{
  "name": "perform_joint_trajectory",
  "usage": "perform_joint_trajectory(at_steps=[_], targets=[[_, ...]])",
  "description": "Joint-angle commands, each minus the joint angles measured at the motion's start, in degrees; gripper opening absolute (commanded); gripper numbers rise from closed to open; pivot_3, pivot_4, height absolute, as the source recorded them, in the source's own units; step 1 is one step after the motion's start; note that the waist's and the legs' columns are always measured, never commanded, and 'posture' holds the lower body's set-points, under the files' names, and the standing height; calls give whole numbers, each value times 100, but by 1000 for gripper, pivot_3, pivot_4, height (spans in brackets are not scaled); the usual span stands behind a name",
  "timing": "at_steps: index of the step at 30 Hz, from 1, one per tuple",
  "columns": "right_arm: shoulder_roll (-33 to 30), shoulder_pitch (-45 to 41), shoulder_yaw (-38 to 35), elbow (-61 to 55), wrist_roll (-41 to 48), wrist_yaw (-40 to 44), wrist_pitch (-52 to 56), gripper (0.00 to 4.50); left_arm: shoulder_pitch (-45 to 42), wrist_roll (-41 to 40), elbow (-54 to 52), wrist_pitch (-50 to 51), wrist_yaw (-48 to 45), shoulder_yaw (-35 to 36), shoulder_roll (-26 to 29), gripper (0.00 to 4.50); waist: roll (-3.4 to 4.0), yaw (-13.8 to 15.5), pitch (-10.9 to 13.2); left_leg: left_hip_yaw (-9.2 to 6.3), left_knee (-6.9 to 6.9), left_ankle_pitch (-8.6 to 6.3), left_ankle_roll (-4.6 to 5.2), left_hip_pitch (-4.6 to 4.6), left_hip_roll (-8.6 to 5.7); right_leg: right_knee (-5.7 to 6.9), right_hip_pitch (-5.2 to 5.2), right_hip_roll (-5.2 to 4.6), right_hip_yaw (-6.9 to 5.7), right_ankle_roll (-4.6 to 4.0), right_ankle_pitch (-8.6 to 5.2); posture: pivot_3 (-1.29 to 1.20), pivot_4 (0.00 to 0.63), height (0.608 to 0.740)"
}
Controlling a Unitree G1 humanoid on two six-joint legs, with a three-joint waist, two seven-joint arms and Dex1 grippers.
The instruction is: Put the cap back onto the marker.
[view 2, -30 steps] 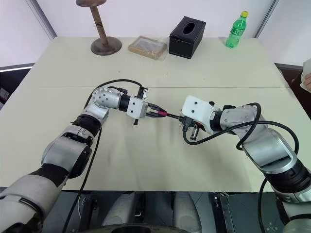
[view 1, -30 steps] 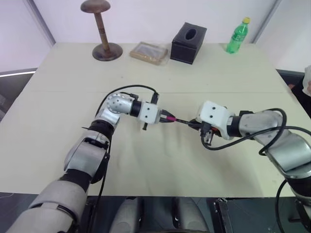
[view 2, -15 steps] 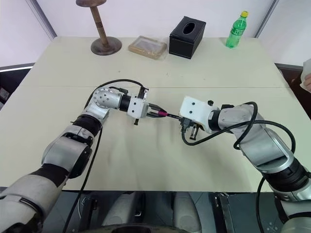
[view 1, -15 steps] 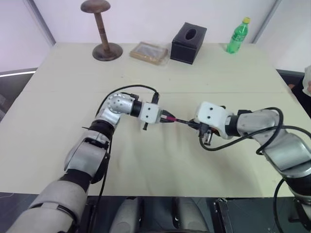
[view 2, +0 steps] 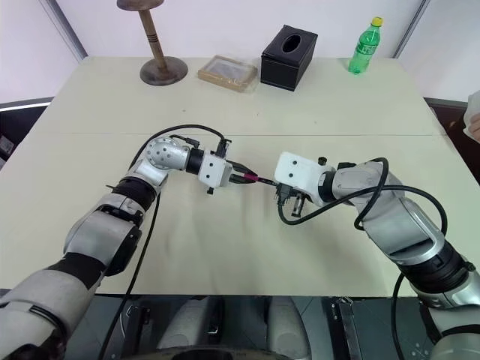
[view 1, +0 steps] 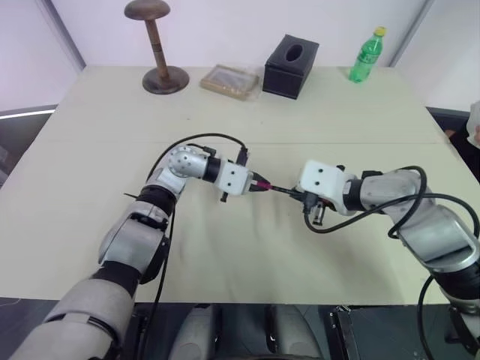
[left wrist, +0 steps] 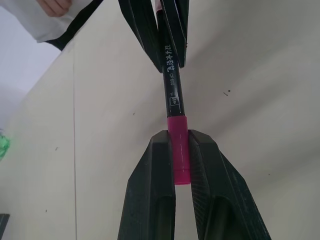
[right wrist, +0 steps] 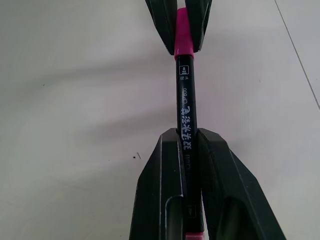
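Above the middle of the desk (view 1: 90, 150), the left hand (left wrist: 179, 165) is clamped on the pink cap (left wrist: 178, 150) and the right hand (right wrist: 189, 150) is clamped on the black marker (right wrist: 185, 100), the two lined up end to end with the cap seated over the marker's end. Both look light, stiff, smooth plastic, so I judge the slim barrel could slip or twist between the fingers under an off-axis push. The grip seems best close to the joint, the cap taken across its middle, pressing straight along the shared line.
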Motion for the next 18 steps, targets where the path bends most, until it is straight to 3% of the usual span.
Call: perform_joint_trajectory(at_steps=[1,18], targets=[[298,-310,60,-258,107,-10,-211,45,-303,-347,-664,-257,37,-76,-556,0,0,0,0,0,0,0,0,0,0,0,0,0,0,0,0,0,150,740],[518,-483,104,-364,85,22,-24,45,-326,-589,-681,-200,-141,83,-719,0,0,0,0,0,0,0,0,-1,0,0,-1,0,0,0,0,0,150,740]])
